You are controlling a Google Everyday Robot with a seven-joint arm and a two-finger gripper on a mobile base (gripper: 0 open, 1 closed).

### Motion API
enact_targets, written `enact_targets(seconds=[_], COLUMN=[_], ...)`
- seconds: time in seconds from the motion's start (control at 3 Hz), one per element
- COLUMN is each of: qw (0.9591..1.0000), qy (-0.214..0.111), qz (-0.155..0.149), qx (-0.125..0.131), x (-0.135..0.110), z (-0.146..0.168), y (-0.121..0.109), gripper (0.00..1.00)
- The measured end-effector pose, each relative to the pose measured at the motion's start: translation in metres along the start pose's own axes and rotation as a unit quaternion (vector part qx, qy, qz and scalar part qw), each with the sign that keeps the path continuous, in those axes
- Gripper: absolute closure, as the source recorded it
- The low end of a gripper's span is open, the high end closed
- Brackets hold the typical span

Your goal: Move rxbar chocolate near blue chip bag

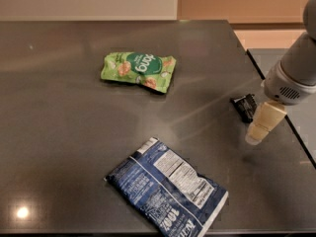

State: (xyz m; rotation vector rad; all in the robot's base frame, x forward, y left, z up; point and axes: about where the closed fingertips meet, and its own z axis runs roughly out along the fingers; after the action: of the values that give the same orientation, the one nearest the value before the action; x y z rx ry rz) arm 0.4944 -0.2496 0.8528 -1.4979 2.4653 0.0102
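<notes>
Start at the left of your view: the dark grey table fills most of the frame, with a small bright light reflection in its lower left corner. Above the table's far edge you see a pale wall panel, and to the right of it a tan one.

Left of centre in the upper half lies the green snack bag, flat on the table with its printed face up, its long side running roughly left to right.

Lower down, near the bottom centre, you find the blue chip bag. It is crinkled, lying flat and slanted, with its white nutrition panel facing up and its white edge toward the lower right. It sits well apart from the green snack bag.

Further right, at mid-height and close to the table's right edge, is the rxbar chocolate, a small black wrapper lying on the table, well apart from the blue chip bag. Its right end is hidden behind the gripper.

The gripper is a cream-coloured piece that points down and to the left, just beside the rxbar chocolate on its right. You cannot tell from this angle whether it is spread or closed, or whether it touches the bar. The grey arm rises from it toward the upper right corner.
</notes>
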Motion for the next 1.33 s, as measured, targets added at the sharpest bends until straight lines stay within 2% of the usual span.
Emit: enact_targets(seconds=[1.0,1.33], qw=[0.9996,0.9994], qy=[0.0,0.005], qz=[0.023,0.029], qx=[-0.014,-0.019], x=[0.002,0.002], z=[0.023,0.03], y=[-0.026,-0.032], gripper=[0.0,0.17])
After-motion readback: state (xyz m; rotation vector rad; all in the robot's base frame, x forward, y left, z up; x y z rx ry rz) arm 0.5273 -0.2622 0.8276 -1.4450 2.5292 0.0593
